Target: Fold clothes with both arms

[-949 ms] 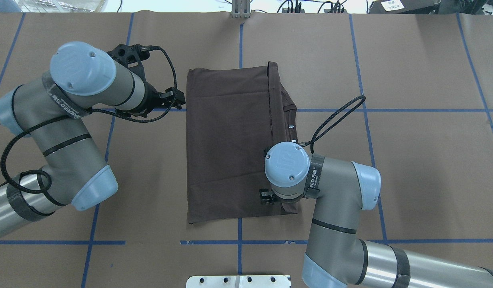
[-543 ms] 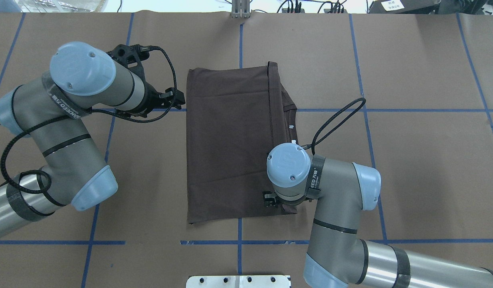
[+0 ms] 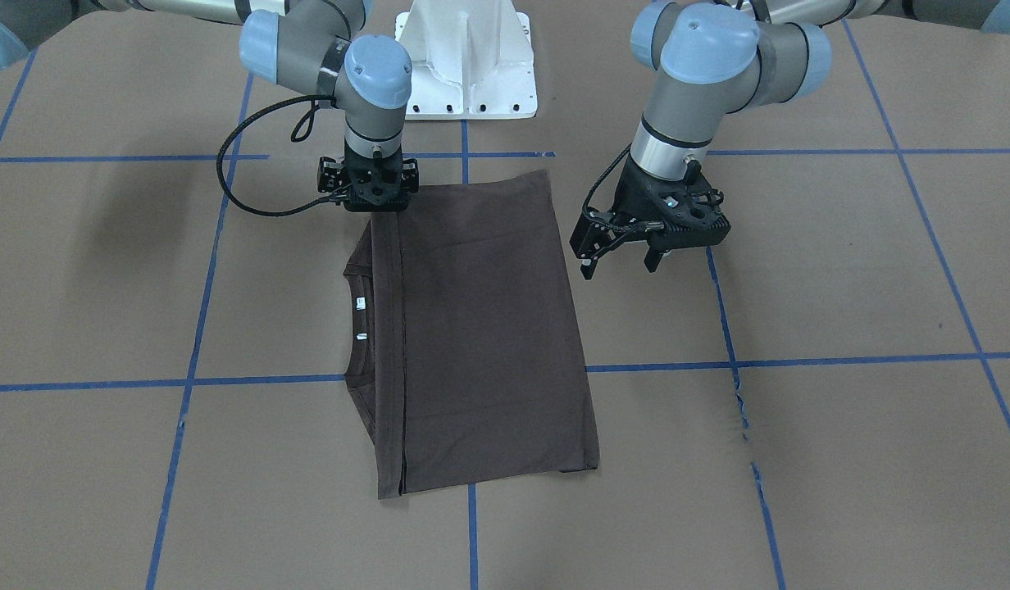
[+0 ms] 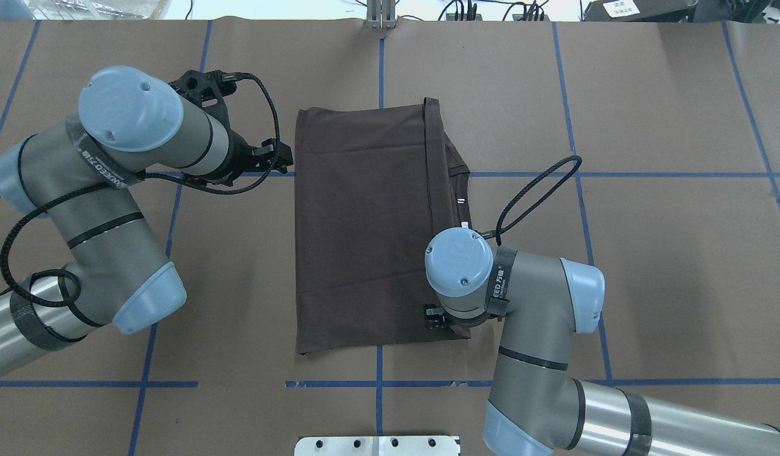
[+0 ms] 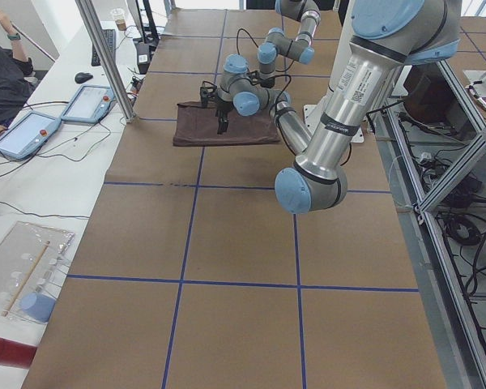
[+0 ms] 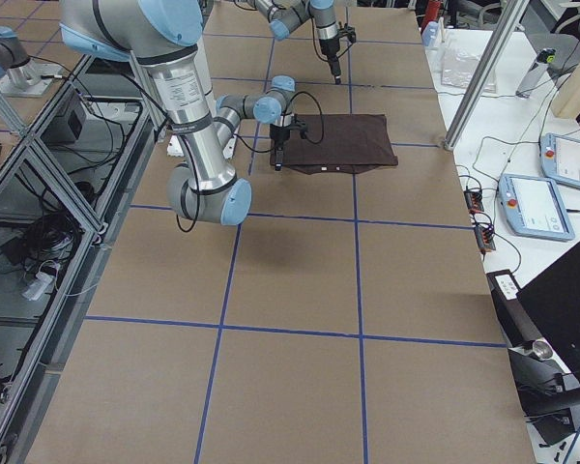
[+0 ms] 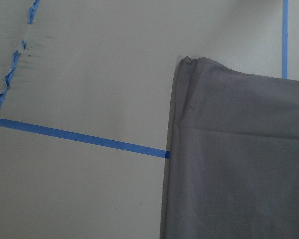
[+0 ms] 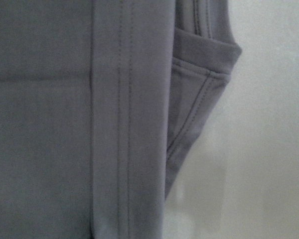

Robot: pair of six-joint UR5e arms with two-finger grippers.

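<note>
While the dark brown T-shirt point(image 3: 480, 328) is lying folded into a rectangle on the table point(image 3: 841, 270), another fold seems to be pending. The left gripper point(image 3: 619, 264) is hovering spread beside it, and the right gripper point(image 3: 374, 205) is hanging over a corner; its claw is open.

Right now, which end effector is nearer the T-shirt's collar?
Right. The right end effector is over the T-shirt's corner on the collar side; the left end effector hangs beyond the opposite edge, off the cloth.
</note>
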